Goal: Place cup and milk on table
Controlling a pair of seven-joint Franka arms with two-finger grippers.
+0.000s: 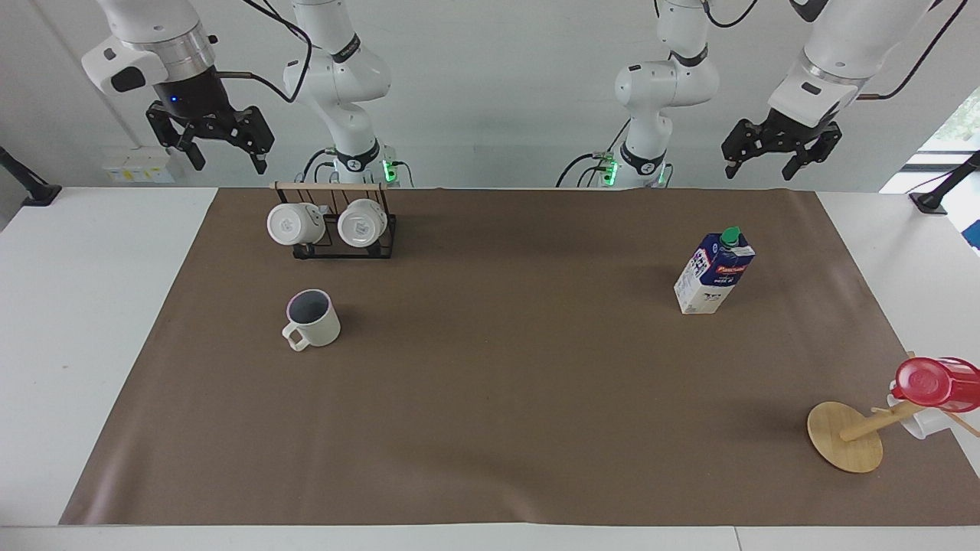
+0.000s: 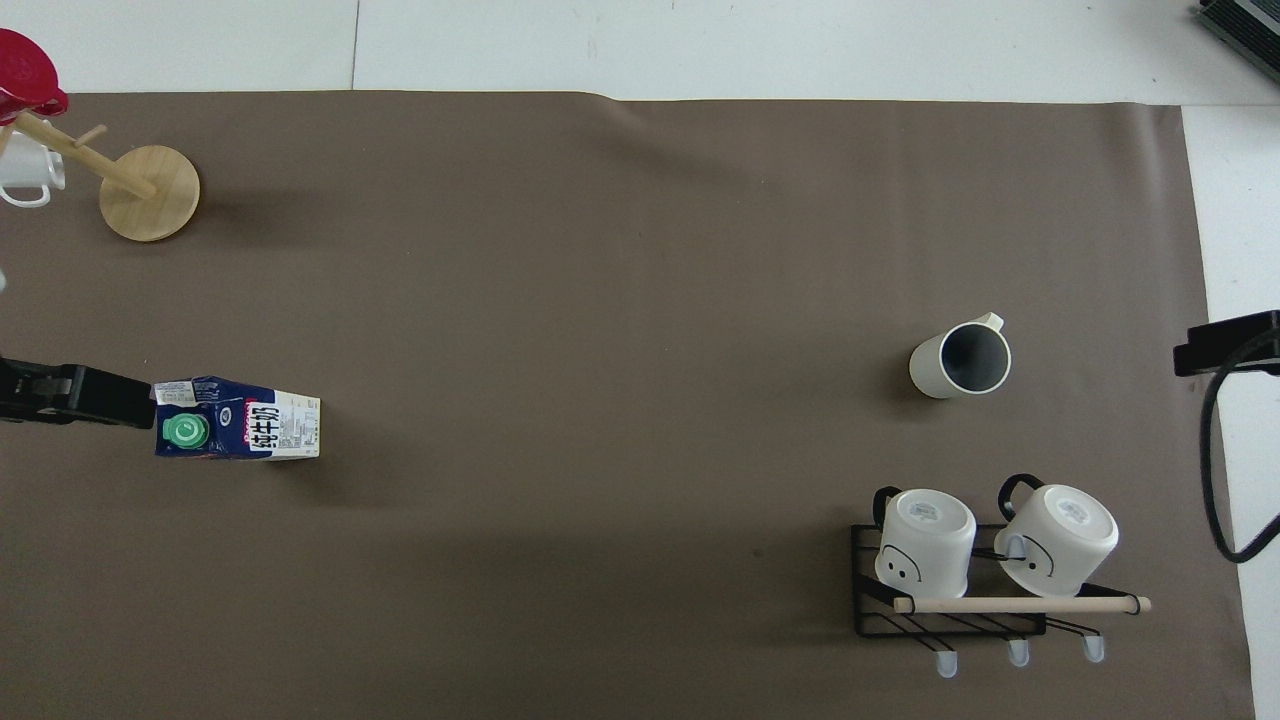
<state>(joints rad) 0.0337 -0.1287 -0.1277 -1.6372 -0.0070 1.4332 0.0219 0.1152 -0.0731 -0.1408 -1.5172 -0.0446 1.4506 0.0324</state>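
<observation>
Cup (image 1: pixel 312 319), milk (image 1: pixel 713 272): one each, upright.

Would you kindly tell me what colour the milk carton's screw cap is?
Green. The cap tops the blue-and-white milk carton, clearest in the overhead view.

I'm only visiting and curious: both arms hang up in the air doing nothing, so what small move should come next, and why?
Probably none beyond staying clear. The cup stands upright on the table, apart from the mug rack, and the milk stands upright toward the left arm's end. The left gripper and the right gripper both hang open and empty, raised over the table's edge by the robots.
</observation>
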